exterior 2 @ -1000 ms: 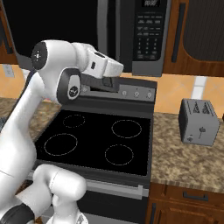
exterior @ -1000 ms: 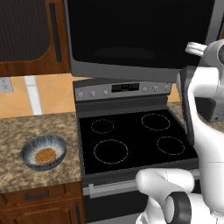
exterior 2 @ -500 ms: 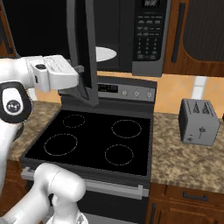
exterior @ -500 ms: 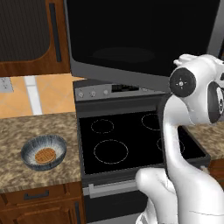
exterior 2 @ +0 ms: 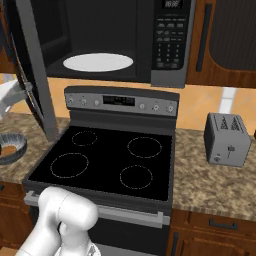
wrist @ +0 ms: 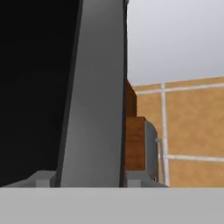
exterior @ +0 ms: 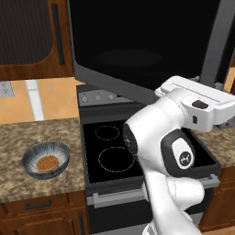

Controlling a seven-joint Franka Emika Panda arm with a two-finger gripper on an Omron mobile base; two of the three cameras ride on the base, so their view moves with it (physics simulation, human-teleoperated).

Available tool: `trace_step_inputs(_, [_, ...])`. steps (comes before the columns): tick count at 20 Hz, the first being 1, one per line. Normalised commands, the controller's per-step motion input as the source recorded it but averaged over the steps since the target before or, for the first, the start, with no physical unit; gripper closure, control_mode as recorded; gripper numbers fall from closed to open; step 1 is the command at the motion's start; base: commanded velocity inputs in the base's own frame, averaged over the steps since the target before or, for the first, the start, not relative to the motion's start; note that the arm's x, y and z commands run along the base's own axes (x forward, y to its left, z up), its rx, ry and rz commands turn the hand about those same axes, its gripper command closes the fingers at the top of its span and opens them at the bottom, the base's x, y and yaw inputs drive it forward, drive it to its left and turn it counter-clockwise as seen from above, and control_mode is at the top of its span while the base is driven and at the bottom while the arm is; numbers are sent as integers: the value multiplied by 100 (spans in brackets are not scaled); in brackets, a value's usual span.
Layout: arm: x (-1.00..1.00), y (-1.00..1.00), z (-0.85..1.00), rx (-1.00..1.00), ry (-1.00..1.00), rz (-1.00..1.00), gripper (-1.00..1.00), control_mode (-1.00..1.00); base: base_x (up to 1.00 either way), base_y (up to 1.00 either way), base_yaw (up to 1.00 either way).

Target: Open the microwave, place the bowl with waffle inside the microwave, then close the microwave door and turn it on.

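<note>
- The gripper (wrist: pixel 89 178) sits right at the microwave door (wrist: pixel 94 96); in the hand view its two fingertips (wrist: pixel 41 178) stand on either side of the door's grey edge frame, spread to about that frame's width. Whether they press on it I cannot tell.
- The arm's white wrist (exterior: pixel 197 98) reaches to the right edge of the swung-out door (exterior: pixel 137 41).
- The bowl (exterior: pixel 46 159) rests on the granite counter (exterior: pixel 27 183), left of the stove (exterior: pixel 114 151), well apart from the gripper.
- The waffle (exterior: pixel 47 163) lies inside the bowl.
- Above the stove the microwave (exterior 2: pixel 125 40) stands open, its white turntable (exterior 2: pixel 98 62) bare and its keypad (exterior 2: pixel 170 30) on the right.
- A grey toaster (exterior 2: pixel 227 139) stands on the counter right of the stove.
</note>
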Motion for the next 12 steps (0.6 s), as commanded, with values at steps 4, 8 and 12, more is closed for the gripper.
trace_step_inputs(4, [-59, 99, -72, -22, 3, -25, -100, -100, 0, 0, 0])
trace_step_inputs(8, [4, 64, -44, -7, 6, -9, -100, -100, 0, 0, 0])
trace_step_inputs(12, [36, 11, -55, 5, 12, 0, -100, -100, 0, 0, 0])
